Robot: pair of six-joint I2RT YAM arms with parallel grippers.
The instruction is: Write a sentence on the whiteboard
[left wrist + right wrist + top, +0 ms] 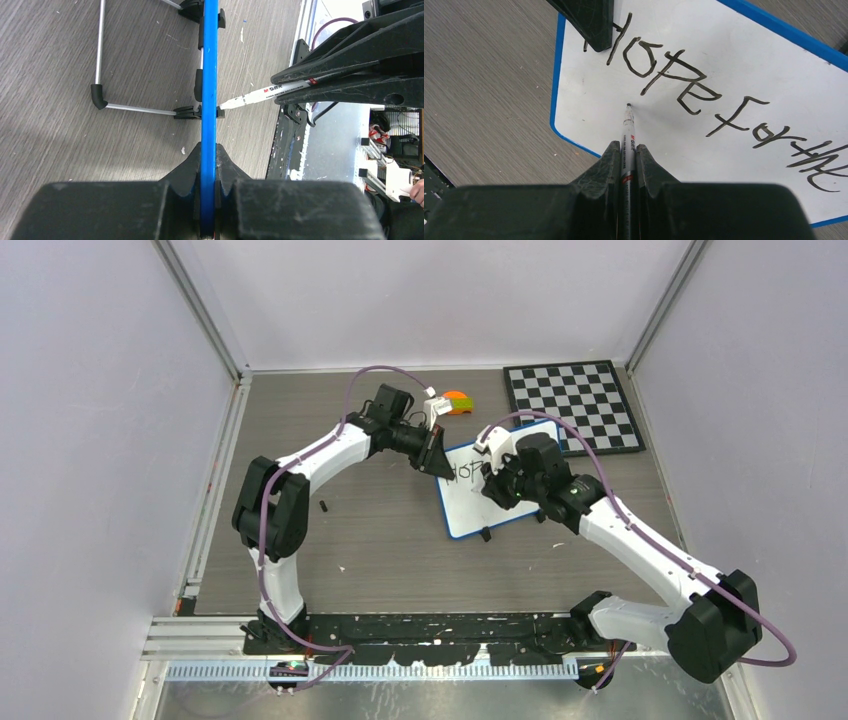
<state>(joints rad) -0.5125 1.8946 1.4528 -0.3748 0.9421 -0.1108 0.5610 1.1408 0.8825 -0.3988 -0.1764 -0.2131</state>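
Right wrist view: gripping a marker (628, 125) in the closed right hand (626, 150), touching its tip to the whiteboard (589, 100) below "HOPE FOR THE". Clamping the whiteboard's rim in the closed left hand (209, 150), on the bench (380, 540) near the checkered board (575, 405).

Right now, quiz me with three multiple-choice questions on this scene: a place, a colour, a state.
1. Where is the checkered board? A near left corner; B far right corner; C dead centre.
2. What colour rims the whiteboard? A red; B green; C blue.
3. How do the right jaws stand? A shut on the marker; B open and empty; C shut on a cloth.
Answers: B, the top view shows it back right; C, a blue edge frames it; A, the marker is clamped between them.
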